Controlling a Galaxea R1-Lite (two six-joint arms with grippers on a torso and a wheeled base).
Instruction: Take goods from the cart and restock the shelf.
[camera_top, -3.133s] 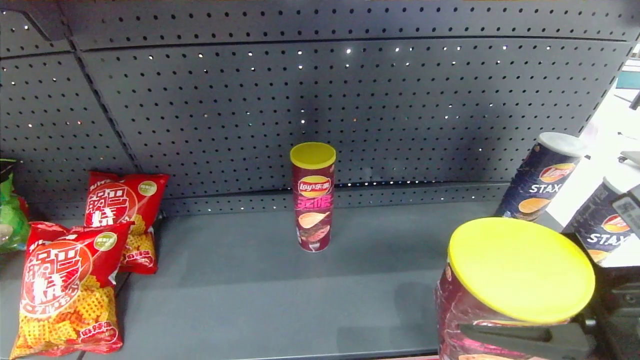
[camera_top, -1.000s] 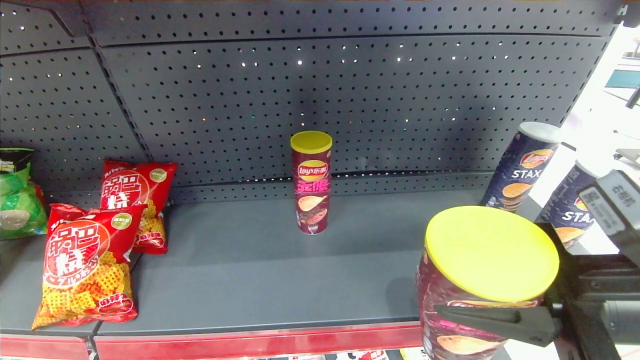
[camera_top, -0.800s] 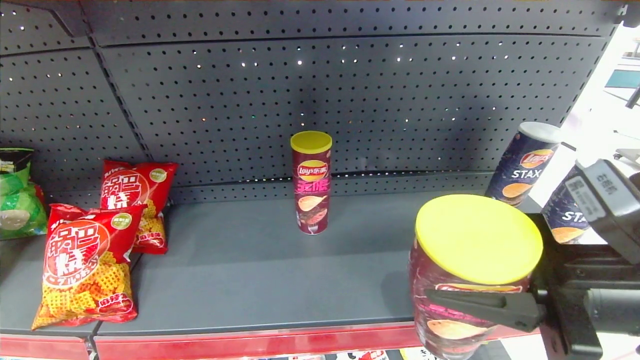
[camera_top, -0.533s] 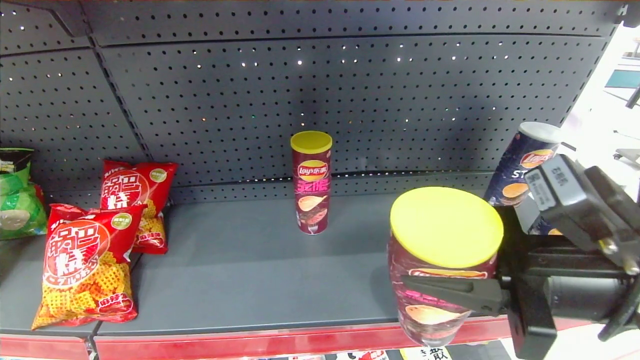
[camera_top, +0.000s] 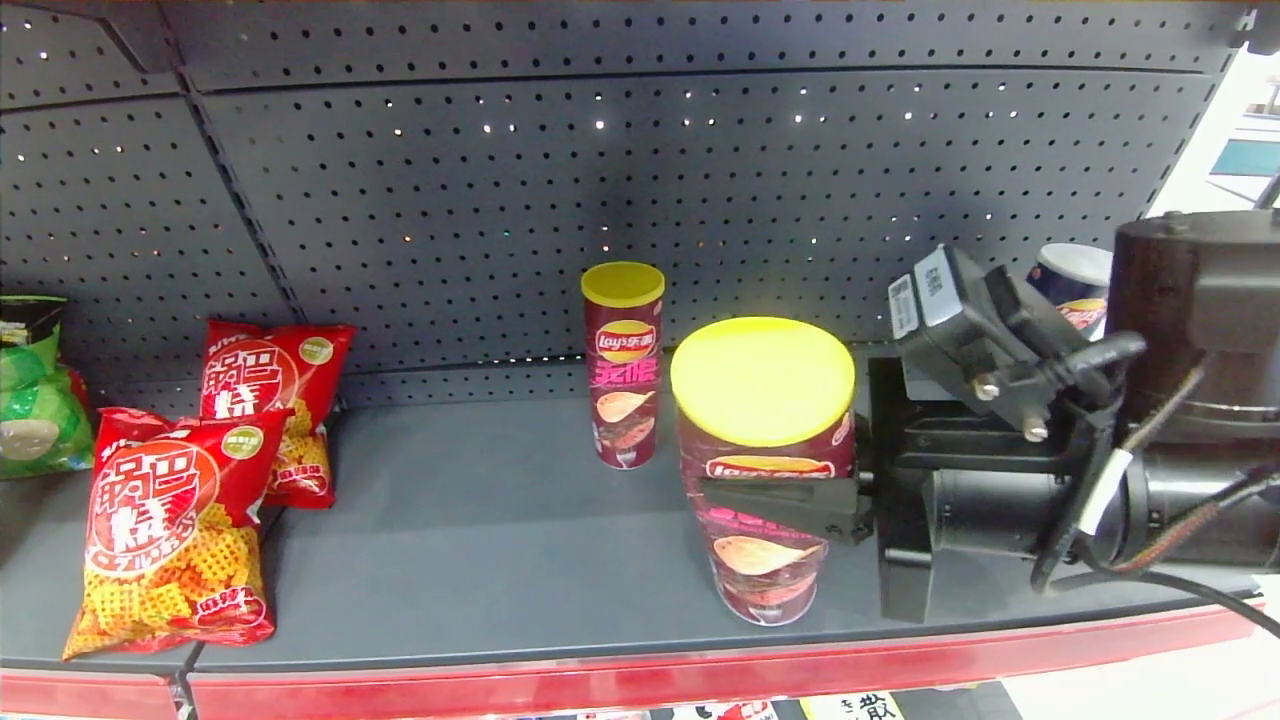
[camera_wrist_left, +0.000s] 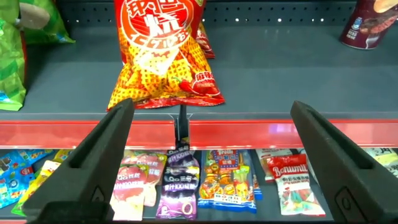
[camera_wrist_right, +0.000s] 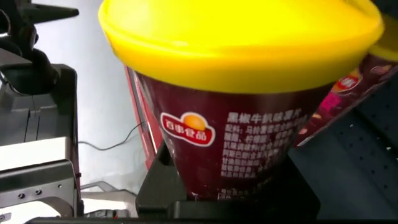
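Over the grey shelf, the right gripper clamps a yellow-lidded chip can upright near the front edge, maybe touching down. The left gripper gapes wide by the shelf front. A matching can stands just behind.

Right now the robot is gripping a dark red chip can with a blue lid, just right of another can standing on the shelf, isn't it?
Not quite: the lid is yellow, not blue. The head view shows the right tool gripping the dark red chip can, just right of the other can standing on the shelf.
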